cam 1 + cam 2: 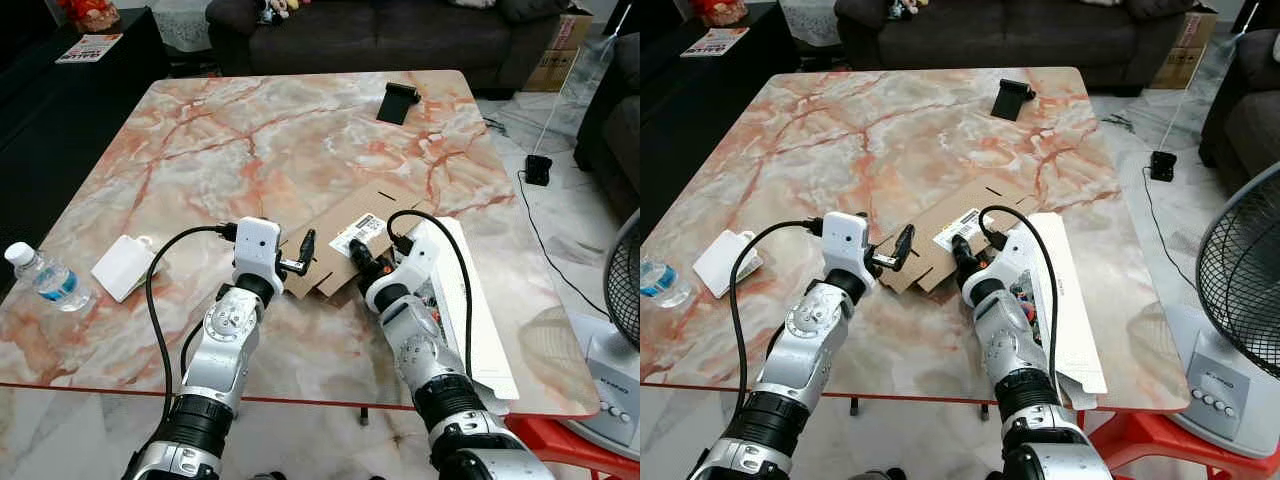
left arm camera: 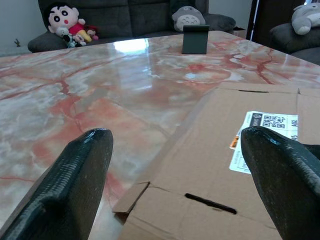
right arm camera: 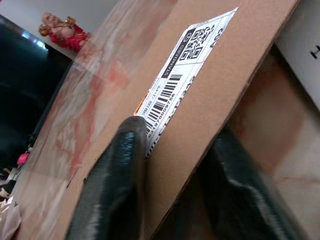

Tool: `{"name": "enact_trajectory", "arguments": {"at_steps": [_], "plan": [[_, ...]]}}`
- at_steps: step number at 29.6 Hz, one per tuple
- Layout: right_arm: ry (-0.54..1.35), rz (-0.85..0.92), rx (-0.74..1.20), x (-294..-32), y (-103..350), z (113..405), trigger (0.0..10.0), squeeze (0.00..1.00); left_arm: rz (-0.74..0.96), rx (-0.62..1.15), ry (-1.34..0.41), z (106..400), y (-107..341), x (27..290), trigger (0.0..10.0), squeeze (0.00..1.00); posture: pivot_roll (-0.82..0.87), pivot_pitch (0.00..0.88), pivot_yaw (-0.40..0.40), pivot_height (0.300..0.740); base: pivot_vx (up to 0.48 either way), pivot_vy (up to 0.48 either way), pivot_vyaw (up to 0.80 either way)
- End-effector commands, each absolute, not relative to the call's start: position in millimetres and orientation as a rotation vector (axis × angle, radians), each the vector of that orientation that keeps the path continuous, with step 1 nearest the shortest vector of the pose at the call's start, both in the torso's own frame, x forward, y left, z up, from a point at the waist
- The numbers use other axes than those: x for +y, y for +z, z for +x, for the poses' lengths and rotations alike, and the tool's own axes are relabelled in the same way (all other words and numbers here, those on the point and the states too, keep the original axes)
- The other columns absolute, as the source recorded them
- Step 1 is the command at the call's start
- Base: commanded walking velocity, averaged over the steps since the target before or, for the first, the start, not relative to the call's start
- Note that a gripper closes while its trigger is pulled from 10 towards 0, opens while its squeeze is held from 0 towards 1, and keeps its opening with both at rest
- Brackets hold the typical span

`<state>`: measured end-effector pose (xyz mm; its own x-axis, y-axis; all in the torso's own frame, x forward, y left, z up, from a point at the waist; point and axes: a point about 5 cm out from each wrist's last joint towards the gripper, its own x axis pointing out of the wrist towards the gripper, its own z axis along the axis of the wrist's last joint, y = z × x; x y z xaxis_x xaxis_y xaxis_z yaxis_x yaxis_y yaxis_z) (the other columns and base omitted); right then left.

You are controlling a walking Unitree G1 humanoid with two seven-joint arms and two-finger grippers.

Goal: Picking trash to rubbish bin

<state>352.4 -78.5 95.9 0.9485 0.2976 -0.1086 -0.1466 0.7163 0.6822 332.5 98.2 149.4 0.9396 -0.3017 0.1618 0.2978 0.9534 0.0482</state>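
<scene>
— Jaws, right gripper [image 1: 357, 256]?
— Clamped on the cardboard [image 1: 350, 235] edge, one finger on the label [image 3: 192, 60].
— Left gripper [image 1: 303, 252]?
— Jaws apart, at the cardboard's other edge. Cardboard lies flat on worktop [image 1: 260, 130]; bottle [image 1: 45, 276] well apart.

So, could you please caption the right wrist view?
Right gripper pinching the labelled edge of flattened cardboard.
</scene>
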Motion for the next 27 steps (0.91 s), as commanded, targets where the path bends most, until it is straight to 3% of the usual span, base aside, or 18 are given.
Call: {"name": "enact_trajectory", "arguments": {"at_steps": [1,17,27], "plan": [[0.338,0.809,0.221,-35,112,352,0.0,0.00,0.037,-0.166,-0.312,331,150,100,10.0,0.00,0.16,0.122,0.063,0.740,0.000,0.000,0.00],[0.340,0.830,0.173,-40,119,357,0.0,0.00,0.055,-0.174,-0.309,336,152,104,10.0,0.00,0.16,0.066,0.079,0.740,0.000,0.000,0.00],[0.355,0.768,-0.008,-57,149,367,0.0,0.00,0.041,-0.228,-0.121,339,158,141,10.0,0.00,0.14,0.012,0.072,0.740,0.000,0.000,0.00]]}}
